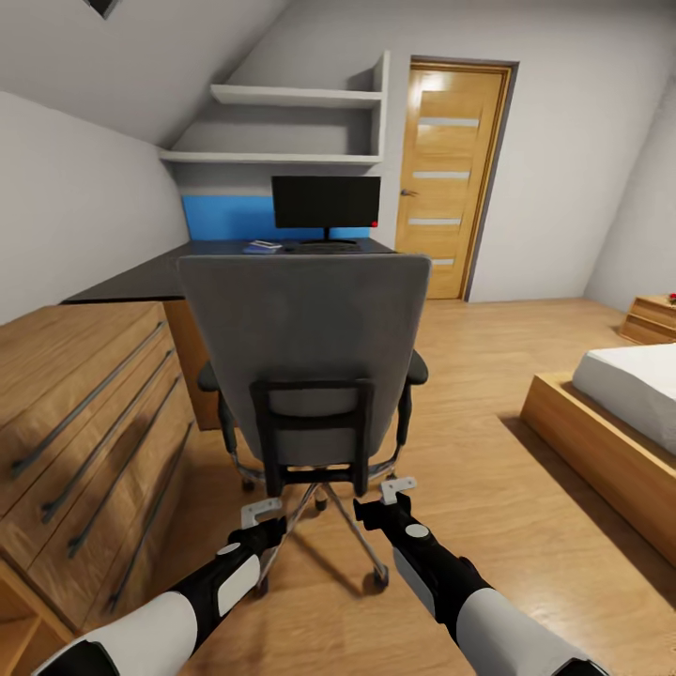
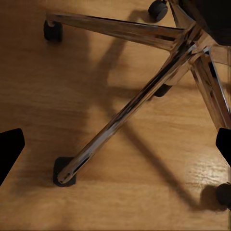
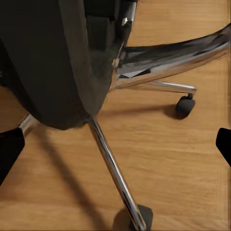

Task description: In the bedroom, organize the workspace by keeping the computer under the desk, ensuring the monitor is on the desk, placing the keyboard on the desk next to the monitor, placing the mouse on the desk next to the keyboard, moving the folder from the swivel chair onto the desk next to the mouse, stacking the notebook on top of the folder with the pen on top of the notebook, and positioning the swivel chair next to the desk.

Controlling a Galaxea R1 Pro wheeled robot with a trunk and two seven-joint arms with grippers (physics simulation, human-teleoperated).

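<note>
Swivel chair (image 1: 305, 361) stands at frame centre in the head view, its grey back toward the robot, chrome star base (image 2: 139, 96) and casters on the wooden floor (image 1: 488, 469). Chair sits just in front of the black tabletop (image 1: 141, 277); the seat surface is hidden behind the backrest.

On the tabletop, at 12 o'clock from the chair: monitor (image 1: 326, 203), upright, screen dark, against the blue back panel (image 1: 225, 216). Keyboard (image 1: 324, 248) lies at the foot of the monitor. A small flat blue-and-white item (image 1: 262, 247) lies at 9 o'clock from the keyboard; too small to identify.

Left claw (image 1: 260, 513) hovers low behind the chair base, fingers apart, grasping nothing. Right claw (image 1: 398, 488) likewise released, near the base at 5 o'clock from the chair, empty.

Surroundings: wooden drawer chest (image 1: 84, 422) at 9 o'clock, wall shelves (image 1: 282, 127) above the monitor, door (image 1: 449, 178) at 1 o'clock, bed (image 1: 629, 394) at 3 o'clock.
</note>
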